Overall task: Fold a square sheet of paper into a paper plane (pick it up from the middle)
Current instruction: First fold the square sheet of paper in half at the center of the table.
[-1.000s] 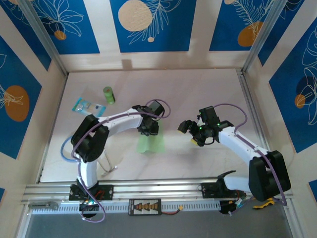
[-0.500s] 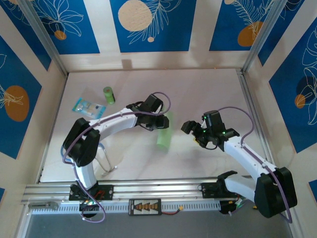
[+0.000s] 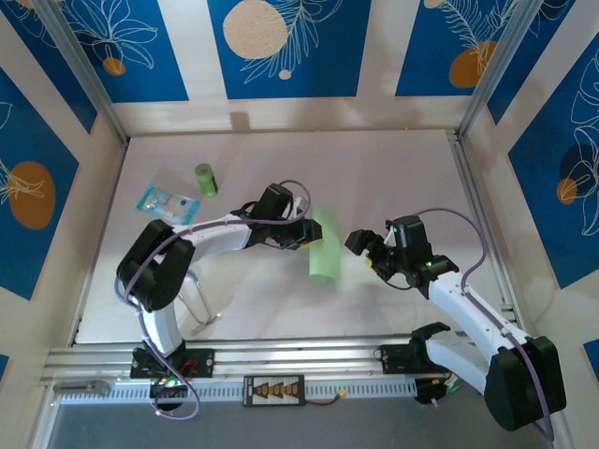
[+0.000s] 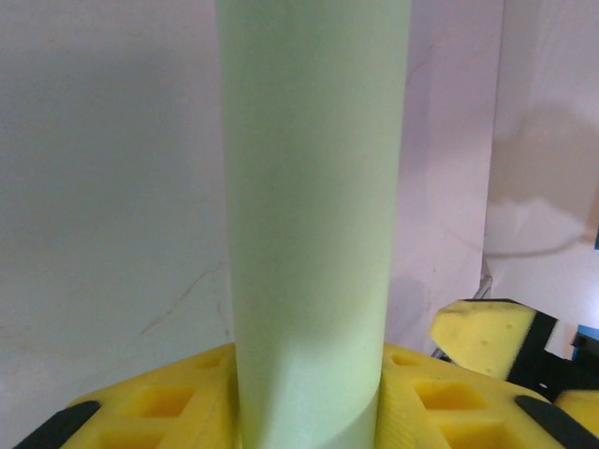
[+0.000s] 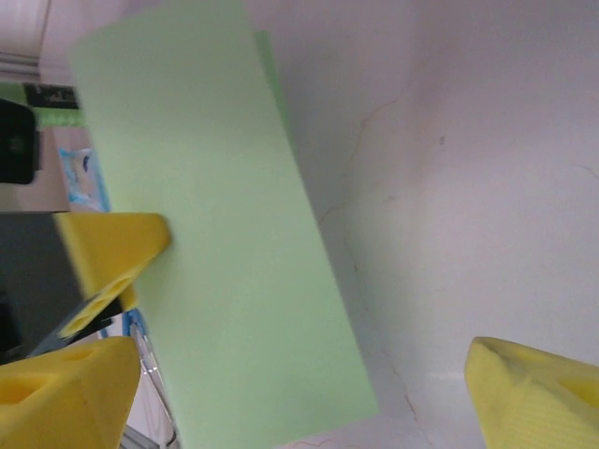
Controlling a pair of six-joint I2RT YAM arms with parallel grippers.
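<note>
The left gripper (image 3: pixel 304 234) is closed to a narrow gap on the square sheet of pale-green paper (image 3: pixel 323 248), holding it out near the middle of the white tabletop (image 3: pixel 402 168), between the two arms. From above, the sheet reads as a slim strip rather than a full square, so much of its surface is turned away or doubled behind itself. How high it hangs over the table cannot be judged. In the left wrist view it rises like a rounded column from between the yellow foam pads (image 4: pixel 168 407). Its lower end is hidden where the pads meet it and its top is cut off by the frame, and it is unclear whether it is creased or merely bowed. The right gripper (image 3: pixel 365 251) stands with its jaws spread wide just to the right of the sheet, facing it. From above a sliver of table seems to separate them, but contact cannot be ruled out. In the right wrist view its own yellow fingers (image 5: pixel 533 388) sit in the bottom corners, both cropped. The sheet slants across the space ahead of them, one long edge lying against a yellow finger of the other gripper (image 5: pixel 108 248), whose black body is blurred. A small green cylinder (image 3: pixel 205 179) and a clear blue-printed packet (image 3: pixel 168 200) lie at the far left, well apart from the sheet.
</note>
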